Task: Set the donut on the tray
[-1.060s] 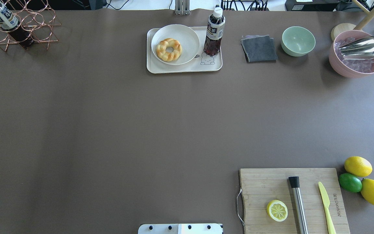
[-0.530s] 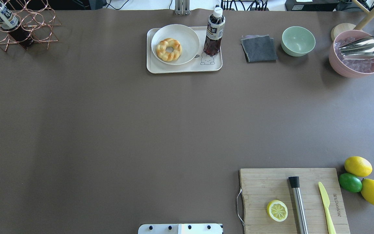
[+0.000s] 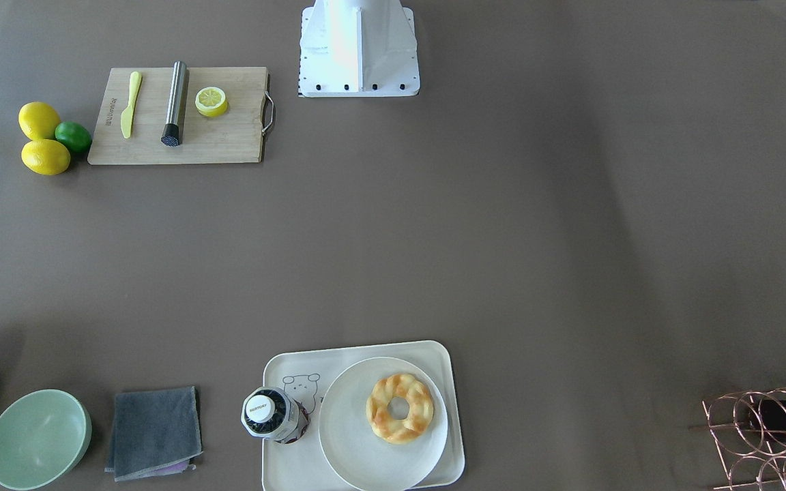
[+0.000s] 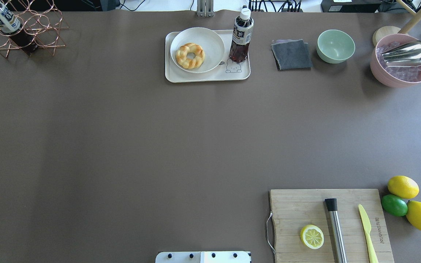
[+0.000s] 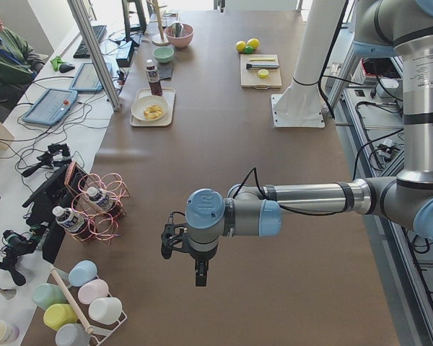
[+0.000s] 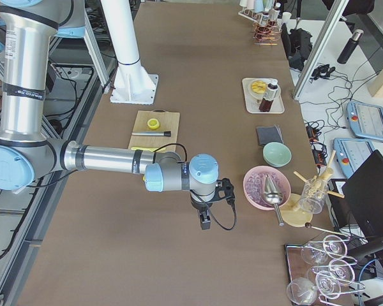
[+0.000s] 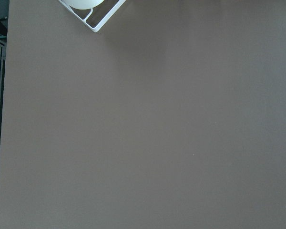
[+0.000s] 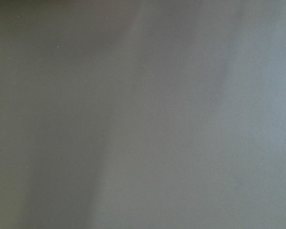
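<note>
Locating the donut (image 4: 190, 55): it lies flat, hole upward, on a round white plate (image 4: 212, 40). The plate occupies the left part of the tray (image 4: 196, 78). The tray stands at the far edge of the tabletop (image 4: 159, 146), opposite the robot base, with its long side parallel to that edge. A bottle (image 4: 241, 36) stands upright on the right part of the tray, just beside the plate.

Neither arm appears in the overhead or front-facing views. The left gripper (image 5: 200, 274) shows only in the left side view, pointing down above the tabletop near the table's left end, well apart from the tray. The right gripper (image 6: 205, 221) shows only in the right side view, pointing down near the table's right end, also well apart from the tray. Whether the fingers of either gripper are apart or together cannot be told. Both wrist views show no fingers.

Judgement: the donut lies forward of both grippers and inward toward the table's centre line, slightly on the robot's left half. As a ring it has no long axis, so any grasp direction across its band should serve. The left arm appears marginally better placed, because the bottle blocks approach from the right. The donut rests on the plate, not on bare tray, so a transfer may remain
</note>
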Controlling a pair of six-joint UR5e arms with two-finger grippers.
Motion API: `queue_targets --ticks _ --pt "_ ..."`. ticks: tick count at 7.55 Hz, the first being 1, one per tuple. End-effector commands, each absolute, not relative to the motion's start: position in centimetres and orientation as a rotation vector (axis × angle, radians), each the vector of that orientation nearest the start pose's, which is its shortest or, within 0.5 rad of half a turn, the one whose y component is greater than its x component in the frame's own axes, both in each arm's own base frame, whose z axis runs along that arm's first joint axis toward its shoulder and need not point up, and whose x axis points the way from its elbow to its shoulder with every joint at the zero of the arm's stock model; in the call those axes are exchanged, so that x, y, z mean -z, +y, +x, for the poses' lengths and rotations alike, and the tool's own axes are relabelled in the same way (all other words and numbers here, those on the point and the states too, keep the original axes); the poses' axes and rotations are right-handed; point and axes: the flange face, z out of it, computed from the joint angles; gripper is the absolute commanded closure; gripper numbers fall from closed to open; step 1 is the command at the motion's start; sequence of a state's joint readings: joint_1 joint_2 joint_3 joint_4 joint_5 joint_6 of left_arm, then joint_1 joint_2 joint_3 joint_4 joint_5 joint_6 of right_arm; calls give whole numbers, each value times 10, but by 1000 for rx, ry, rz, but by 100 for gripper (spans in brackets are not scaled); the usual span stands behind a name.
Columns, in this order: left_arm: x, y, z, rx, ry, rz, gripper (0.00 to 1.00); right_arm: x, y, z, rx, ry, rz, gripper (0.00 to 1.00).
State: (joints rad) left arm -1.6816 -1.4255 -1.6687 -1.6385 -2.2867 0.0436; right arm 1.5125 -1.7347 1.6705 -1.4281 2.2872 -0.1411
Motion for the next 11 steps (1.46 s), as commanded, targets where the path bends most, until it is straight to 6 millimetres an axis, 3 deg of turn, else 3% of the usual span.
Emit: queue_targets --ticks 1,11 --pt "-677 -420 -114 57 710 66 2 -674 -430 43 219 -714 105 0" --pt "-675 -421 -114 47 713 73 2 -685 -418 44 209 -715 80 0"
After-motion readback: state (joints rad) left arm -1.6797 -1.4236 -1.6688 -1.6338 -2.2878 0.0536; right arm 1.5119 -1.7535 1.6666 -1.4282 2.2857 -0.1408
